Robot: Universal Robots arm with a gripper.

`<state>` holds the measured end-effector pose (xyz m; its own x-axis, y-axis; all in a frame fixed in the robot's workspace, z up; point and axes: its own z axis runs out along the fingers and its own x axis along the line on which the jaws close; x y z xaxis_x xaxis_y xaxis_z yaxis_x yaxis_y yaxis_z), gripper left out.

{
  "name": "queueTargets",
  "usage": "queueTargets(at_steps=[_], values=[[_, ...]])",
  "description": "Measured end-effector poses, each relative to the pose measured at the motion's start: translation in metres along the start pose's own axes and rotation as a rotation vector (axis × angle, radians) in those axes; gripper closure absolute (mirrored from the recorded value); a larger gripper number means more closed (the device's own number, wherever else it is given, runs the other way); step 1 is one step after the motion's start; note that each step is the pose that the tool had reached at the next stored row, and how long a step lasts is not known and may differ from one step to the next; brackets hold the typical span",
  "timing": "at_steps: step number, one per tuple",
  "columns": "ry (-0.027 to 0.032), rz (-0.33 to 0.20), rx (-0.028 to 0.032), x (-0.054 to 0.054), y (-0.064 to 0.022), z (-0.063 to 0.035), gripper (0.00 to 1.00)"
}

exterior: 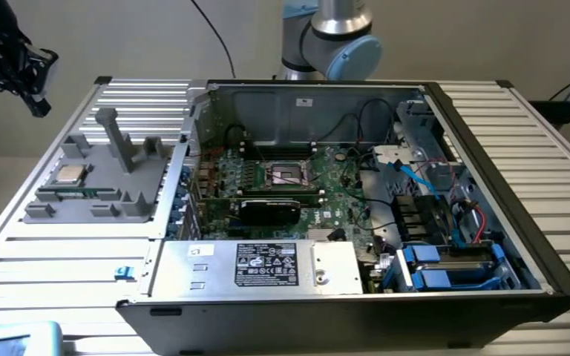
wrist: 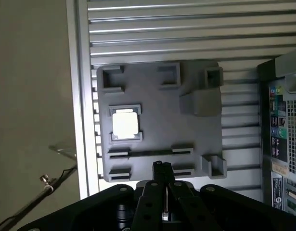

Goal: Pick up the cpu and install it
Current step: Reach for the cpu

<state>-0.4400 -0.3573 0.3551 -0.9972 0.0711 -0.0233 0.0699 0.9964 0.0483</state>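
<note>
Support: table point(exterior: 522, 148) of ribbed silver metal slats running across its width, edged by a smooth rail; the same slats point(wrist: 186, 29) show in the wrist view. Directly on it: open computer case point(exterior: 295, 111), black outside, taking up the middle and the exterior view's right, with slats bare on both sides. Grey fixture tray point(exterior: 87, 156) lies flat on the exterior view's left, just beside the case; in the wrist view a strip of slats separates tray point(wrist: 162, 125) from case point(wrist: 282, 134). Small blue clip point(exterior: 122, 273) on the slats near the case's front corner. Blue-and-white object point(exterior: 12, 337) at the near left corner; cannot tell what it is.
</note>
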Motion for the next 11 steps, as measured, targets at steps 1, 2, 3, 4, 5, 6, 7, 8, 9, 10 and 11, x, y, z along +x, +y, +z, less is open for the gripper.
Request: queueTargets(at_steps=[1, 2, 3, 4, 5, 6, 7, 8, 9, 10, 11], values=[[0.0001, 0.0, 0.0001, 0.001, 0.0033, 0.0008, 0.89], [0.0002, 0.0, 0.0001, 0.001, 0.0066, 0.0015, 0.89], [0.0001, 0.0, 0.0001, 0.003, 0.0097, 0.0022, 0.89], [0.0, 0.0, 0.0, 0.004, 0.0118, 0.0029, 0.89], [0.0002, 0.0, 0.0002, 0.007, 0.0137, 0.0033, 0.89], [0.0001, 0.0, 0.0002, 0.01, 0.0151, 0.0038, 0.89], [0.0, 0.0, 0.0001, 0.013, 0.0162, 0.0043, 0.89], [0.0001, 0.0, 0.0002, 0.015, 0.0174, 0.0048, 0.89], [0.0001, 0.0, 0.0003, 0.017, 0.0188, 0.0054, 0.89], [-0.0001, 0.0, 0.0003, 0.02, 0.0205, 0.006, 0.89], [0.0, 0.0, 0.0005, 0.022, 0.0223, 0.0066, 0.89]])
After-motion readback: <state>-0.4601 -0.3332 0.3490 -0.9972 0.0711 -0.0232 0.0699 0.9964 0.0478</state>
